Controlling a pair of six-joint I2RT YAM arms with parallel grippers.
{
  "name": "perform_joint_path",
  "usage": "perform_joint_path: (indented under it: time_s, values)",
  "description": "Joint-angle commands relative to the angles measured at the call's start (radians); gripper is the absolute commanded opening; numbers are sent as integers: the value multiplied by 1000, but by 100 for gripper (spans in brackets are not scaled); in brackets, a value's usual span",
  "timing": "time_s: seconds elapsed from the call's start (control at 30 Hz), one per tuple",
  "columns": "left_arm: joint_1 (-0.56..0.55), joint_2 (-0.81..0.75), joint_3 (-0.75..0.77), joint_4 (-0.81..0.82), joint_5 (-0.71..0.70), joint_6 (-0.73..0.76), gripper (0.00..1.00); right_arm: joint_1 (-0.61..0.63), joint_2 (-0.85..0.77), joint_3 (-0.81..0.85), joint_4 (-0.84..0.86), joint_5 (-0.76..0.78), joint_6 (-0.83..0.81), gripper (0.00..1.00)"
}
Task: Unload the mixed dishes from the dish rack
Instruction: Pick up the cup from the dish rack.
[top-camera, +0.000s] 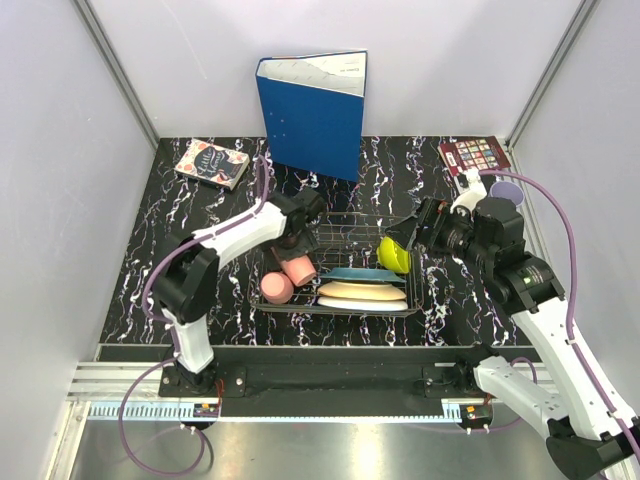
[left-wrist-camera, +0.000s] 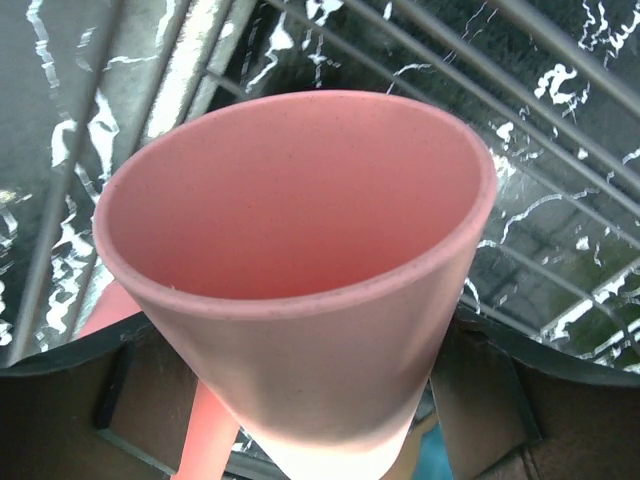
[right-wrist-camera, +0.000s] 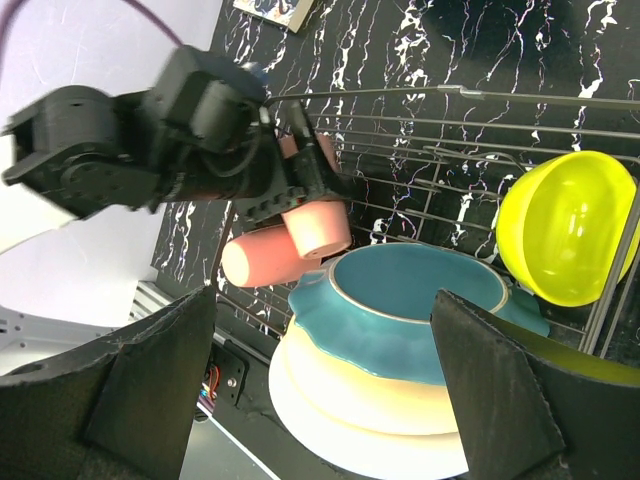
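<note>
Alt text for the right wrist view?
The left gripper clamps a pink cup at the dish rack, a second pink cup lying beside it. Nearer, a teal plate stands on edge beside a cream plate; a yellow-green bowl leans at right.

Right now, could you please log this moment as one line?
left pincer: shut on pink cup, at dish rack | right pincer: open, facing teal plate
</note>
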Motion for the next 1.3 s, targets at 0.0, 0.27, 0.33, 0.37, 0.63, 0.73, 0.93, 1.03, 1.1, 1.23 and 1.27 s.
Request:
perform_joint_path:
  time_s: [0.0, 0.27, 0.33, 0.37, 0.63, 0.73, 0.93, 1.03, 1.1, 1.23, 1.27]
  values:
    - [-4, -125, 73, -84, -47, -2, 63, 6, 4, 24, 1, 18, -22, 96]
    - [-4, -237, 232, -133, -41, 63, 50, 6, 29, 81, 10, 11, -17, 96]
    - [-4, -265, 264, -127, -24, 92, 39, 6, 38, 102, 8, 9, -16, 96]
    - [-4, -275, 301, -103, -9, 153, 37, 7, 47, 134, 8, 12, -16, 96]
    - [-4, -455, 135, 437, 581, 604, 0, 6, 136, 349, 5, -22, -2, 96]
    - [-4, -501, 9, 624, 848, 723, 0, 6, 165, 403, 8, -58, 9, 97]
    - [-24, -582, -137, 815, 1117, 954, 0, 6, 199, 437, 4, -118, 34, 96]
    - [-38, -607, -115, 694, 1066, 1135, 0, 6, 231, 481, -79, -127, 23, 95]
    - [-47, -624, -108, 642, 980, 1243, 0, 6, 279, 526, -191, -135, 18, 93]
    - [-50, -647, -122, 567, 909, 1474, 0, 6, 397, 696, -435, -147, -20, 92]
    - [-49, -648, -124, 559, 888, 1498, 0, 7, 433, 714, -499, -179, -29, 92]
